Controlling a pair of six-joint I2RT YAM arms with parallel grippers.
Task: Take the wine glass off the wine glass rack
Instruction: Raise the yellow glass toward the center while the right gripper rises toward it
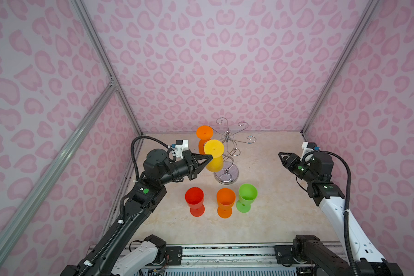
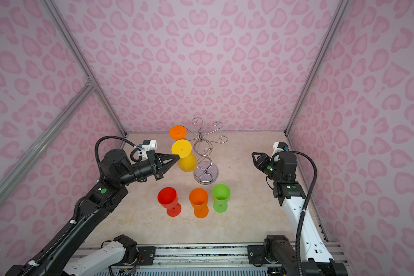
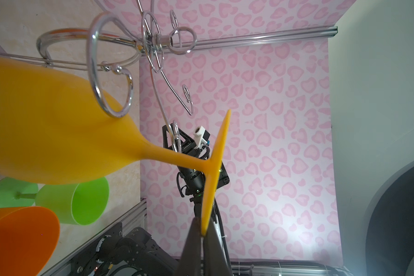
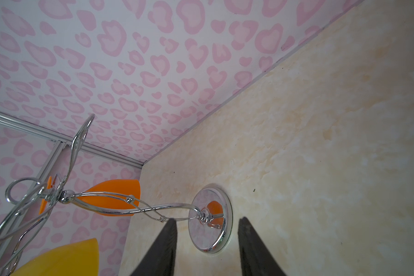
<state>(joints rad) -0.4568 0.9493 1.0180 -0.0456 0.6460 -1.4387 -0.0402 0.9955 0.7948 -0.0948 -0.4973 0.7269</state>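
Observation:
A yellow wine glass (image 1: 214, 155) (image 2: 185, 157) hangs upside down, slightly tilted, just left of the chrome wine glass rack (image 1: 226, 175) (image 2: 206, 173). My left gripper (image 1: 210, 157) (image 2: 178, 157) (image 3: 203, 233) is shut on the rim of its foot disc. In the left wrist view the yellow wine glass (image 3: 58, 133) has a bare stem, and a hook loop of the rack (image 3: 161, 43) crosses its bowl. An orange glass (image 1: 204, 132) (image 2: 178, 132) (image 4: 112, 191) hangs on a back-left hook. My right gripper (image 1: 279, 154) (image 2: 252, 153) (image 4: 207, 218) stands open and empty, well right of the rack (image 4: 201, 236).
Three glasses stand upright in front of the rack: red (image 1: 194, 200), orange (image 1: 225, 202) and green (image 1: 247, 197). Pink patterned walls close in the back and both sides. A metal rail (image 1: 225, 251) with the arm bases runs along the table's front edge.

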